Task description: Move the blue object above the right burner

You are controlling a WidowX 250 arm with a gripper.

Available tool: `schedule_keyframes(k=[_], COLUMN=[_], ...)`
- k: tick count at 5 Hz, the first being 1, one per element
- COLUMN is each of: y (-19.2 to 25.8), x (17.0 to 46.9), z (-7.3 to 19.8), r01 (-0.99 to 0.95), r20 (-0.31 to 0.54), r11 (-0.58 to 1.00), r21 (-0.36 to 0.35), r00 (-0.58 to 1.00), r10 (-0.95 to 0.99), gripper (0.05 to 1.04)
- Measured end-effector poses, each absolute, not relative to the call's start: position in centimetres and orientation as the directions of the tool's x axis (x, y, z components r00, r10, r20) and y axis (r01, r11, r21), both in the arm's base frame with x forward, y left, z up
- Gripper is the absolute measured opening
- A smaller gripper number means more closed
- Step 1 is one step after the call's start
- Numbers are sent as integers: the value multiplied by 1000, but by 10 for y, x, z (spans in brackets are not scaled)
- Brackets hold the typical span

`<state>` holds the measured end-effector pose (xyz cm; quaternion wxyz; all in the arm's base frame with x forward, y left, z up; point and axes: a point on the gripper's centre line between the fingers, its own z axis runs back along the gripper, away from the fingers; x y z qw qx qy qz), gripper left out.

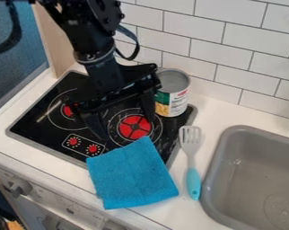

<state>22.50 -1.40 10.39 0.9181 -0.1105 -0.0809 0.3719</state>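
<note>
My pincer (126, 129) hangs over the stove (36, 121), spread wide, gripping nothing. Nearest, the blue cloth (133, 175) lies across the counter (180, 216) and the stove's front edge, beside a spatula (193, 177). Beyond it sits the right burner (135, 127), then a can (178, 102).

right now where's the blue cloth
In the camera view, the blue cloth lies at the lower centre, its upper part over the front edge of the stove, just below the right burner and left of the spatula.
</note>
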Motion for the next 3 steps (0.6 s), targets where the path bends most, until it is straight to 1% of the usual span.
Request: schedule_keyframes(k=[1, 2, 3], y=[-14, 20, 41], x=[224, 233, 254], z=[100, 89, 84], r01=[-671, -781, -831], r20=[51, 11, 23], r11=[695, 551, 468], r21=[-259, -295, -301], r00=[709, 574, 484], r10=[703, 819, 875], gripper=[999, 999, 999])
